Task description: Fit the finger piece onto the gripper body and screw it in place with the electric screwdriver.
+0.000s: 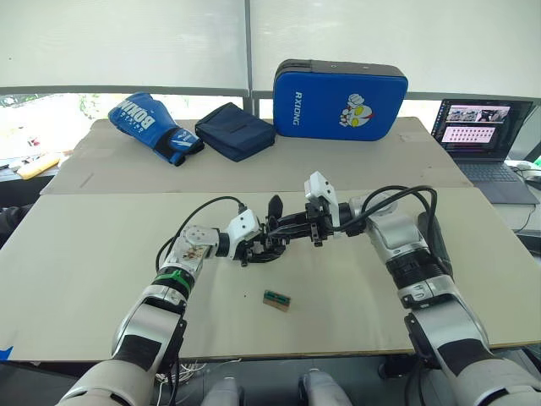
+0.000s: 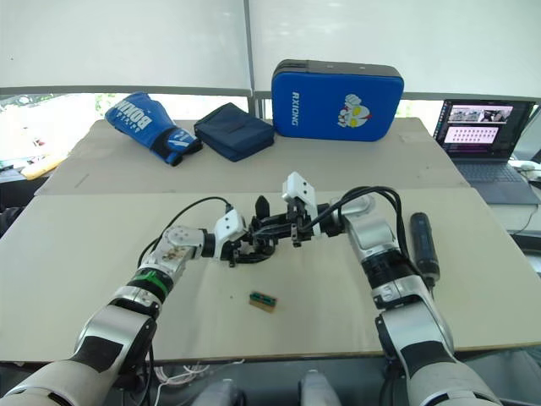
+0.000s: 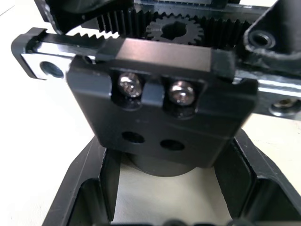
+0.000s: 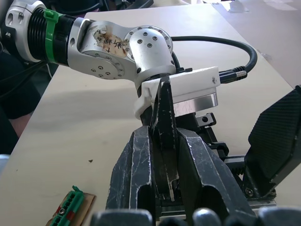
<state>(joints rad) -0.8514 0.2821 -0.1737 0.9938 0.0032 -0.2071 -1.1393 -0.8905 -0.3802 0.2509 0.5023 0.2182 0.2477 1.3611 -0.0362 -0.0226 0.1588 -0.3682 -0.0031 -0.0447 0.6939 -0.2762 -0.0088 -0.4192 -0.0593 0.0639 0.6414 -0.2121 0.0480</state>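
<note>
Mid-table, the left gripper [image 2: 241, 251] has its fingers closed around the gripper body [image 3: 164, 108], steadying it on the table [image 1: 93, 254]. Meeting it from the right, the right gripper [image 4: 162, 183] pinches the finger piece [image 4: 164, 127] between its fingers. The electric screwdriver [image 2: 423, 245] lies far right

Both pincers meet at the gripper body [image 2: 254, 239]; electric screwdriver [image 2: 423, 244] lies apart.

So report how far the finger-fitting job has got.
Done: the left gripper holds the gripper body on the table. In hand: the right gripper is shut on the finger piece, bringing it to the body. Left: seating and screwing; the electric screwdriver lies untouched beside the right arm.
</note>
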